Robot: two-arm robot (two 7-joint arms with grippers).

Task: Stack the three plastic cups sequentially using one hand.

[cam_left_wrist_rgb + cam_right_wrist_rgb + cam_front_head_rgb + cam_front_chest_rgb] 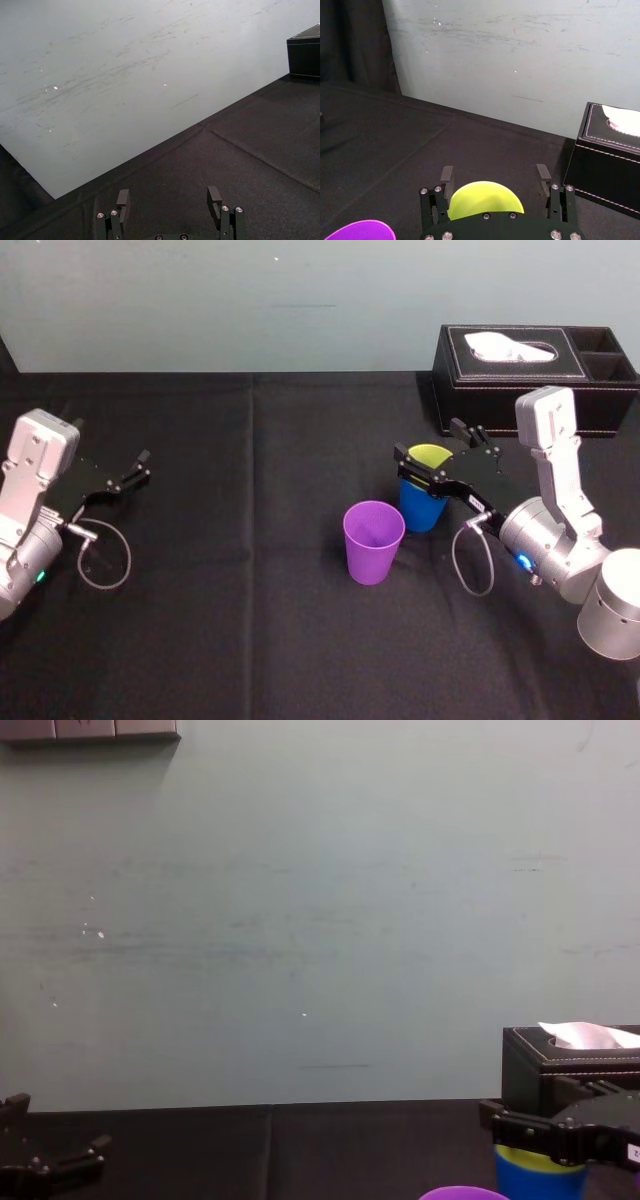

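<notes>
The yellow-green cup [432, 454] sits nested inside the blue cup [420, 510], right of the table's middle. My right gripper [430, 440] straddles the yellow-green rim. In the right wrist view its fingers [446, 176] stand on either side of the yellow-green cup [485, 199] with a gap on the right side, so it is open. The purple cup [373, 540] stands upright by itself, just left of and nearer than the blue one. The left gripper [140, 465] rests at the far left, open with nothing between its fingers [123, 199].
A black tissue box [540, 380] stands at the back right, close behind the right gripper. Black cloth [250, 620] covers the table, and a pale wall [300, 920] rises behind it.
</notes>
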